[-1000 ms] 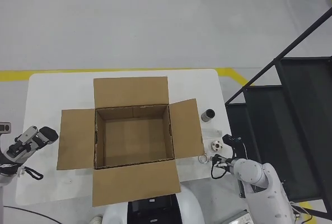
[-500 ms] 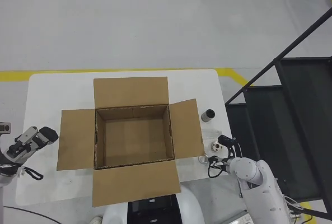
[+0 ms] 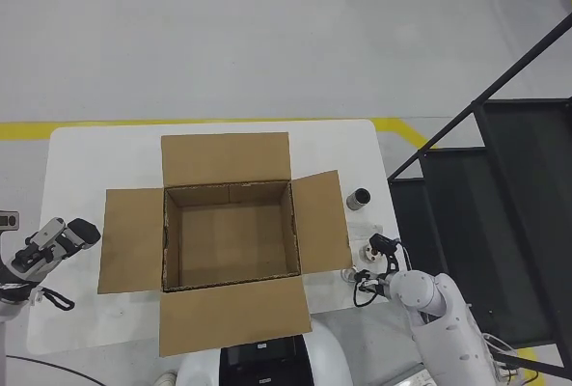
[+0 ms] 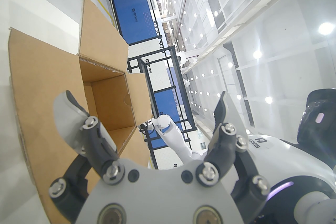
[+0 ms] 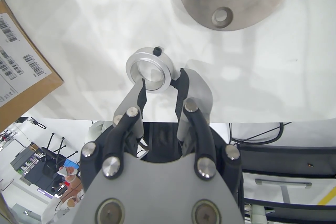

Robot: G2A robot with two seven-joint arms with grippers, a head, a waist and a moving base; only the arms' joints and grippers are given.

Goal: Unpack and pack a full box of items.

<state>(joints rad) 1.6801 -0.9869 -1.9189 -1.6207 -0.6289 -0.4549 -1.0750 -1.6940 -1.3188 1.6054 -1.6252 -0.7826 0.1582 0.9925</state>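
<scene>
The box (image 3: 226,159) sits open at the centre of the top view, flaps spread and floor bare. Unpacking looks finished and packing looks about to start. 3 parts lie on the worktop (image 3: 102,154) right of the box: a dark cylinder (image 3: 360,198), a flange (image 3: 370,251) below it, and a ring (image 3: 348,275) lowest, near the box's lower right flap.

The right gripper (image 3: 363,280) is at the ring. Its wrist view adds the detail: the jaws are partly apart with the tips either side of the ring's near edge, and no firm clamp is evident. The ring also carries 1 small black screw.

The next move likely calls for closing squarely on this low, smooth ring, then lifting it over the flap.

The left gripper (image 3: 54,241) hangs wide open at the left edge of the top view.
</scene>
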